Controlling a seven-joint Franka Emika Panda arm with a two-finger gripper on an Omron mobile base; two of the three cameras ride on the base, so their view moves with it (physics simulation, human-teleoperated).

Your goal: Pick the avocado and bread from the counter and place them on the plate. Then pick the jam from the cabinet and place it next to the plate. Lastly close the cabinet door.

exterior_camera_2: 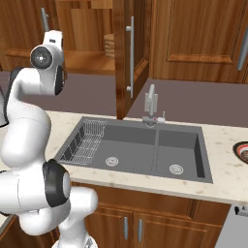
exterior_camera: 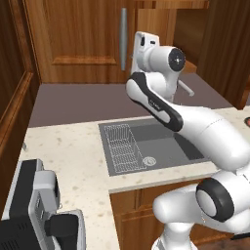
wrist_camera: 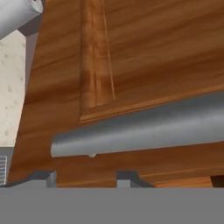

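Observation:
My gripper (wrist_camera: 85,177) is open with nothing between its fingertips, close against a tall brown panelled door (wrist_camera: 144,57). That door's silver bar handle (wrist_camera: 144,127) runs across just beyond the tips. From the left base camera my raised hand (exterior_camera: 144,49) sits just right of the long handle (exterior_camera: 123,39) on the cabinet (exterior_camera: 83,39). The other cabinet door (exterior_camera_2: 122,58) stands open, edge-on, with its handle (exterior_camera_2: 131,55). The plate (exterior_camera_2: 242,151) lies at the far right edge of the counter (exterior_camera_2: 223,164). Avocado, bread and jam are out of view.
A grey steel sink (exterior_camera_2: 145,150) with a wire rack (exterior_camera_2: 89,140) and a faucet (exterior_camera_2: 151,106) sits below the cabinet. A tan stacked object (exterior_camera_2: 109,46) rests on a shelf inside. A black and silver appliance (exterior_camera: 34,205) stands on the counter at lower left.

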